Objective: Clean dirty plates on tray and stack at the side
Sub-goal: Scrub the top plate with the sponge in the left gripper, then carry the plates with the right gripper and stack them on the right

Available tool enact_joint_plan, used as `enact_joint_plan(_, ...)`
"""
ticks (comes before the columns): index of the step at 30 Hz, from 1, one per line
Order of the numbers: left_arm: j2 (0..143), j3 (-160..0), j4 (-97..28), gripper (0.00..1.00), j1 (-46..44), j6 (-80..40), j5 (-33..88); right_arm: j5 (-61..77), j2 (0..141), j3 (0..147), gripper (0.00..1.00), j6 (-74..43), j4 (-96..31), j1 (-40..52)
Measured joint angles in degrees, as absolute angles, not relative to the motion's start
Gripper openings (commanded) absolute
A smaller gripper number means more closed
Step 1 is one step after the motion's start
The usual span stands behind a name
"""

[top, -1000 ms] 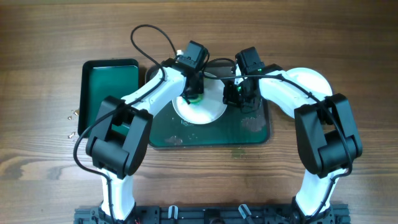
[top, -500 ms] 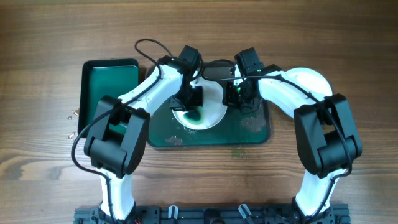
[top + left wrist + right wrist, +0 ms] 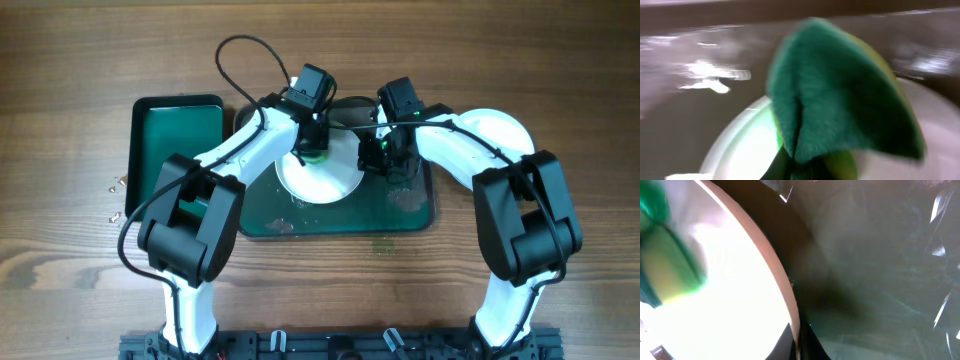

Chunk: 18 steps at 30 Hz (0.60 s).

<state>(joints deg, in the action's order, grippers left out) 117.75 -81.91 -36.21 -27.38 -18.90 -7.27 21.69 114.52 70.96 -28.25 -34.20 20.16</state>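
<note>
A white plate [image 3: 322, 180] lies on the dark green tray [image 3: 415, 215], slightly left of its middle. My left gripper [image 3: 312, 140] is shut on a folded green sponge [image 3: 313, 155] and presses it on the plate's far rim. In the left wrist view the sponge [image 3: 840, 95] fills the middle over the plate [image 3: 740, 150], with the jaws [image 3: 800, 169] at the bottom edge. My right gripper [image 3: 376, 155] is shut on the plate's right rim. The right wrist view shows the jaws [image 3: 797, 342] pinching the rim of the plate [image 3: 735, 285], the sponge [image 3: 667, 275] at the left, and the tray [image 3: 880, 270]. Other plates are hidden.
A smaller bright-green tray [image 3: 180, 150] stands left of the dark tray. The dark tray carries wet smudges at its right [image 3: 405, 197] and front left [image 3: 280, 225]. Small bits of debris [image 3: 115, 190] lie on the wood table at the left. Cables loop behind the arms.
The left gripper swept the sponge toward the plate's near left, then back to the far rim. The right gripper kept its hold on the rim.
</note>
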Motion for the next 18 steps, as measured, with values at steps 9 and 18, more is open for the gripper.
enact_joint_plan(9,117.8,-91.2,-58.7,0.04,-24.2,-23.1,-11.8,22.1,114.5,71.0,0.04,-27.8,-34.3,20.2)
enact_joint_plan(18,117.2,-96.2,-64.6,0.04,-17.5,-23.5,-1.6,16.6,111.0,69.7,0.04,-25.2,-37.3,20.3)
